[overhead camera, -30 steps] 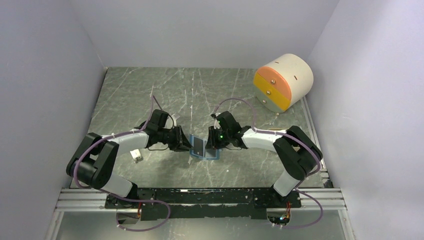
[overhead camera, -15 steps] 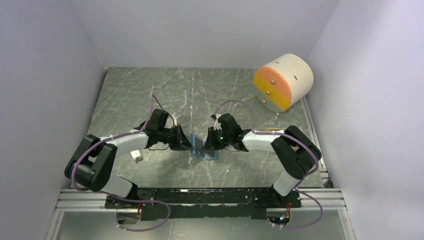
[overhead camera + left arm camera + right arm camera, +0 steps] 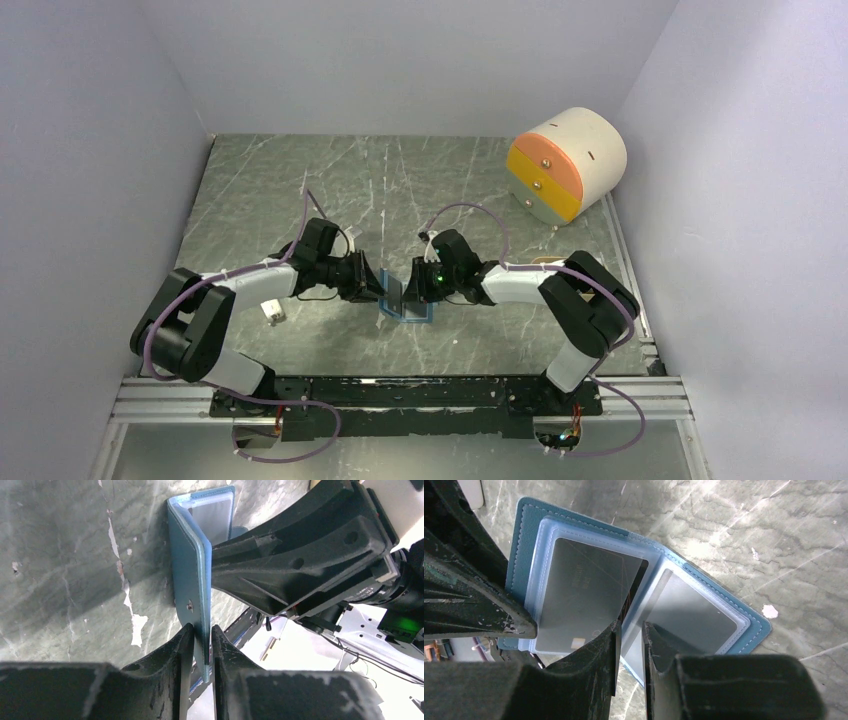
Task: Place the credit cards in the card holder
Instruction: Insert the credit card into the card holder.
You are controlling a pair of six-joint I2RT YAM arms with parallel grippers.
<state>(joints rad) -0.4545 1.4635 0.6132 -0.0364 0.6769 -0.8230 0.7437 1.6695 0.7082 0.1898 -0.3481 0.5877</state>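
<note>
Right hand (image 3: 630,630) has edged left over grey marble (image 3: 300,190); left hand (image 3: 199,630) pinches card holder (image 3: 187,565), right's grip unclear.

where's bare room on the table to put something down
Free: the back of the table, left wall to drum; also the front strip between holder and rail. Crowded: the centre, where left tool and right tool meet at the holder; a clip lies by the left arm.

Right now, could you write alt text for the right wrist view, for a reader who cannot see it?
An open blue folding card holder on a grey marbled table shows two dark grey flat cards, one on each side. The black right claw reaches in at its fold, its tips close together.
</note>
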